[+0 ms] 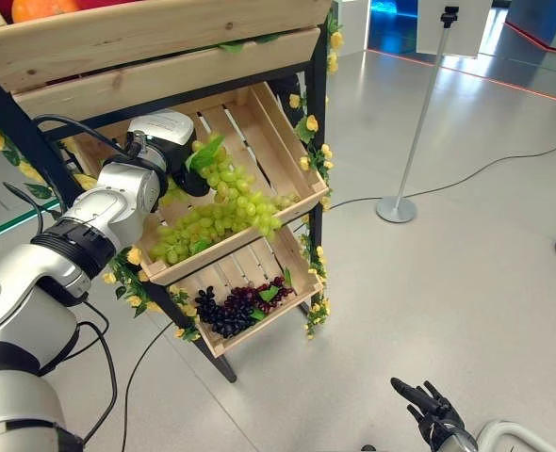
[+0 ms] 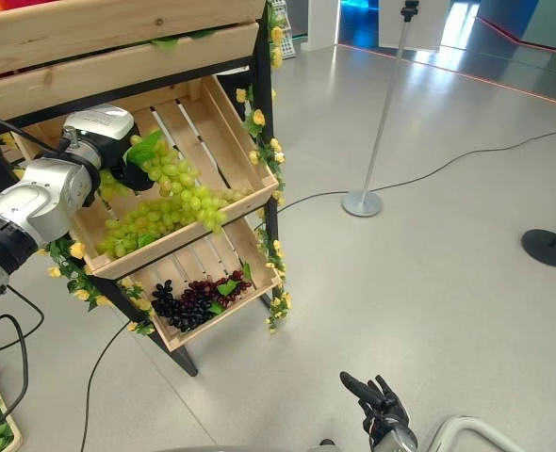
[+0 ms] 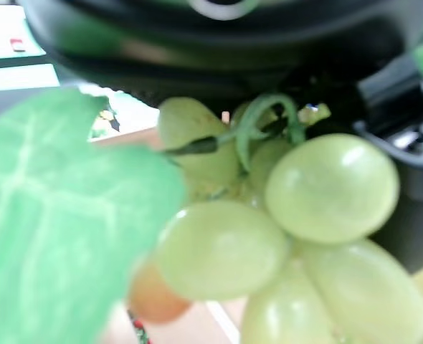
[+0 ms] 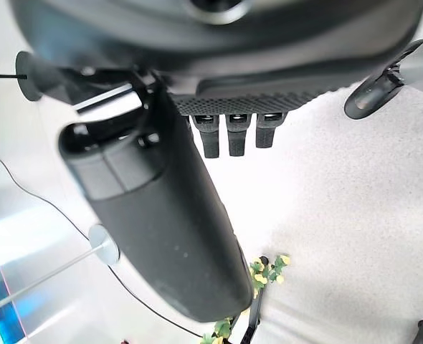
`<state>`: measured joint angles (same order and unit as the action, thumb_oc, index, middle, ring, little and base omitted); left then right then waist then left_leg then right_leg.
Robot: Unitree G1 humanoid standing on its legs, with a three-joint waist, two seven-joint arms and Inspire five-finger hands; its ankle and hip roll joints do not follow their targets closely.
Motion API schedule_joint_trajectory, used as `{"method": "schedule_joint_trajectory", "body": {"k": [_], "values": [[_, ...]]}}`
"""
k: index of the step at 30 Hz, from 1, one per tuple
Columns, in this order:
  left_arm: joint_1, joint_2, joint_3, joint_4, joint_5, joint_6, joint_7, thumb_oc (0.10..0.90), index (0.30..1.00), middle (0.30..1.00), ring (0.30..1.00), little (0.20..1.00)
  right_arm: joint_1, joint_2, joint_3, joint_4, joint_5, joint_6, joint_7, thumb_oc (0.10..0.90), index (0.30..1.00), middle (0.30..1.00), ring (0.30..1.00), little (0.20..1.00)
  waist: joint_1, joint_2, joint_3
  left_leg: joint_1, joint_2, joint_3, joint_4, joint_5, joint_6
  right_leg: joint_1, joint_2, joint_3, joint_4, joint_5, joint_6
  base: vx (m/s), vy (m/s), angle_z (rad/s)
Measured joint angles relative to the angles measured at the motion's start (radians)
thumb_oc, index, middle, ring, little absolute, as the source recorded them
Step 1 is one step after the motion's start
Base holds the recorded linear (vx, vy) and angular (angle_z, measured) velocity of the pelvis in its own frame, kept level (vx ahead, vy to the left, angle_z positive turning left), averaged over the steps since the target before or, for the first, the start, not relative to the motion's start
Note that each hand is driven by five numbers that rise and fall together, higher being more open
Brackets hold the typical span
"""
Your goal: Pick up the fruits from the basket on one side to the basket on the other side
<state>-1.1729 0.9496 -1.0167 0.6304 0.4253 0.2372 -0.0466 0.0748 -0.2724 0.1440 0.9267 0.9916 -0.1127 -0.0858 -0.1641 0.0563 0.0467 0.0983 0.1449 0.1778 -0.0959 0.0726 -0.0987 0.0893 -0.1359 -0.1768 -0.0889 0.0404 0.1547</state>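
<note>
A bunch of green grapes (image 1: pixel 233 201) with a green leaf (image 3: pixel 54 215) lies in the tilted middle wooden crate (image 1: pixel 287 141) of a shelf rack. My left hand (image 1: pixel 188 181) reaches into that crate and is shut on the top of the bunch. In the left wrist view the stem and grapes (image 3: pixel 326 186) sit right against the dark palm. More green grapes (image 1: pixel 179 247) rest along the crate's front edge. My right hand (image 1: pixel 435 414) hangs low at the lower right, open, with straight fingers (image 4: pixel 229 136) and nothing in it.
Below is a lower crate (image 1: pixel 287 247) with dark purple grapes (image 1: pixel 240 306). An orange fruit (image 1: pixel 42 8) sits on the top shelf. Yellow flowers trim the rack's post (image 1: pixel 318 113). A stanchion post (image 1: pixel 396 207) and a cable (image 1: pixel 485 169) stand on the grey floor to the right.
</note>
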Motion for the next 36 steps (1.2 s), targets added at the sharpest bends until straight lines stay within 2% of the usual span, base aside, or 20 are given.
{"method": "schedule_joint_trajectory", "body": {"k": [8, 13, 22, 36], "values": [[0.001, -0.003, 0.007, 0.023, -0.071, 0.012, 0.0, 0.8, 0.9, 0.9, 0.9, 0.9, 0.0, 0.0, 0.002, 0.0, 0.0, 0.005, 0.0, 0.8, 0.9, 0.9, 0.9, 0.9, -0.009, 0.001, -0.001, 0.002, 0.0, 0.002, 0.006, 0.0, 0.0, 0.001, 0.002, 0.001, 0.0, 0.001, 0.001, 0.0, 0.0, 0.0], [0.016, -0.038, 0.063, 0.049, -0.127, 0.02, 0.001, 0.8, 0.9, 0.9, 0.9, 0.9, -0.003, 0.0, 0.016, 0.0, 0.0, 0.005, 0.0, 0.8, 0.9, 0.9, 0.9, 0.9, -0.004, 0.002, -0.001, 0.009, 0.0, 0.001, 0.006, 0.0, 0.0, 0.009, 0.002, 0.001, 0.0, 0.001, 0.001, 0.0, 0.0, 0.0], [0.03, -0.075, 0.088, 0.119, -0.149, 0.042, 0.002, 0.8, 0.9, 0.9, 0.9, 0.9, -0.003, 0.0, 0.023, 0.0, 0.0, 0.007, 0.0, 0.8, 0.9, 0.9, 0.9, 0.9, -0.007, 0.004, -0.003, 0.009, 0.002, 0.001, 0.0, 0.0, 0.0, 0.008, 0.003, 0.001, 0.0, 0.001, 0.001, 0.0, 0.0, 0.0], [0.072, -0.076, 0.128, 0.139, -0.164, 0.079, 0.003, 0.8, 0.9, 0.9, 0.9, 0.9, -0.002, 0.0, 0.024, -0.002, -0.001, 0.01, 0.0, 0.8, 0.9, 0.9, 0.9, 0.9, -0.007, 0.001, -0.005, 0.01, 0.003, 0.002, 0.0, 0.0, 0.0, 0.008, 0.005, 0.002, 0.0, 0.002, 0.0, 0.0, 0.0, 0.0]]}}
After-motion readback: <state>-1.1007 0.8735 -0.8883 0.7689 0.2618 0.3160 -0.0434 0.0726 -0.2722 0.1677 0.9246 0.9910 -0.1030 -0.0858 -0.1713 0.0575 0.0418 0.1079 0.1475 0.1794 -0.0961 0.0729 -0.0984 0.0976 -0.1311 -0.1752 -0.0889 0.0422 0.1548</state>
